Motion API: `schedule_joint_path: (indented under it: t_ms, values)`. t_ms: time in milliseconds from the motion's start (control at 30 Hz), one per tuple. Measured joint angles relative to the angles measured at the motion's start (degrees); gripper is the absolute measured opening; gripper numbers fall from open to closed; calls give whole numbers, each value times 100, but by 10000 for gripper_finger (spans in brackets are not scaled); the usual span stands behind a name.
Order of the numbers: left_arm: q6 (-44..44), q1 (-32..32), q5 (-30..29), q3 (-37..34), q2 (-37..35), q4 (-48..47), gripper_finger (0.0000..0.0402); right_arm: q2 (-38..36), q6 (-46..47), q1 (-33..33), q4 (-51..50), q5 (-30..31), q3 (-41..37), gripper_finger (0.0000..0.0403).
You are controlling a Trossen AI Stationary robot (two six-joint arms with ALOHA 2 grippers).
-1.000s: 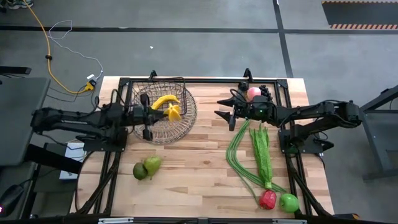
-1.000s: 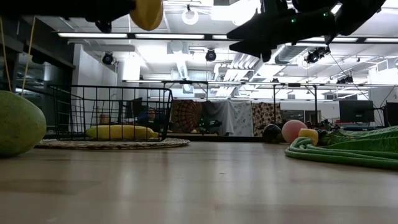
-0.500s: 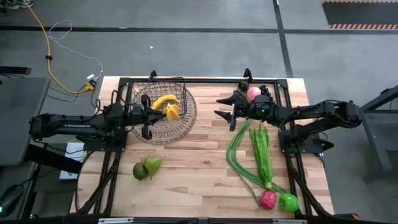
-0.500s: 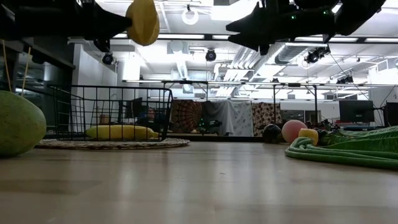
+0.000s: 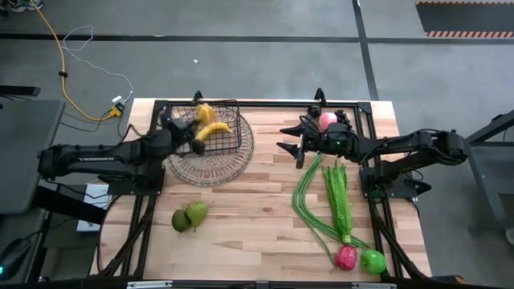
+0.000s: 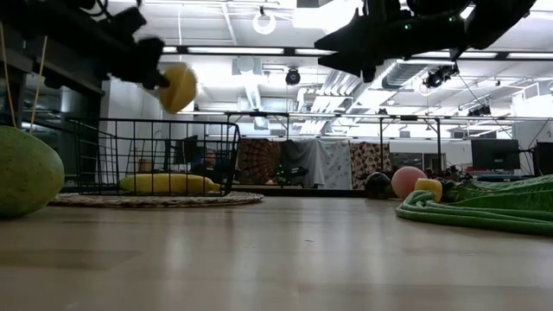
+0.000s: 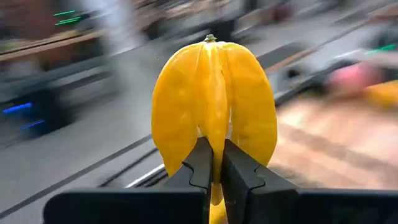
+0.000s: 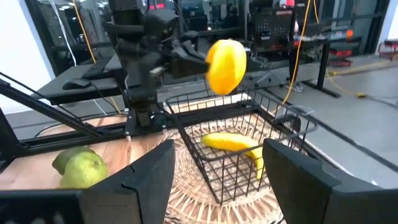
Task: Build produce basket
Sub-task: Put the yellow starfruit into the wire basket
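Note:
The dark wire basket point(image 5: 210, 152) stands at the table's far left with a yellow banana point(image 5: 215, 128) lying in it. My left gripper point(image 5: 195, 126) reaches in from the left and is shut on a yellow ribbed, lemon-like fruit point(image 7: 211, 106), which hangs in the air over the middle of the basket's far part. My right gripper point(image 5: 283, 139) hovers open above the table right of the basket, its fingers pointing at it point(image 8: 224, 186), with nothing between them. My left gripper pinches one narrow ridge point(image 7: 211, 144) of the yellow fruit between its two fingers, near one end of the fruit. The fingers come about level from the table's left. The fruit sticks out beyond the fingertips point(image 6: 160, 79), lifted clear above the basket.
Two green pears point(image 5: 189, 215) lie near the left front. Long green beans point(image 5: 307, 205) and leafy greens point(image 5: 339, 197) stretch along the right, ending at a red pepper point(image 5: 346, 257) and green apple point(image 5: 373, 260). A pink peach point(image 5: 328, 120) and dark grapes point(image 5: 344, 118) sit far right.
My left gripper has swung its wrist and tipped up, carrying the yellow fruit from over the basket's near right part toward the table's far edge, to over the middle of the basket's far part. In the low view the fruit has come down lower. The gripper stays shut on it.

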Motion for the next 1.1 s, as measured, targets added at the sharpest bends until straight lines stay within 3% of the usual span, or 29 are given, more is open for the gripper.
schedule_joint_path:
  t_ms: [67,233,367,500,700,867,1100]
  values:
    - [-111,30,-471,115,201,-234,5,18,33,0,-24,0,0,233]
    - [-520,368,-825,533,923,-1317,5,180,136,0,-2,0,0,233]
    - [-1297,699,-404,1021,1421,-2642,5,328,186,0,70,0,0,233]
    - [-1640,850,-55,1261,1754,-3310,5,378,184,-13,113,0,0,233]
    - [-1727,1104,18,1272,1918,-3679,5,378,243,-11,126,2,0,233]
    - [-1677,1382,540,1272,2051,-3683,5,378,350,-11,127,2,0,233]
    - [-1642,1534,532,1272,2345,-3677,26,378,346,-11,129,2,0,233]
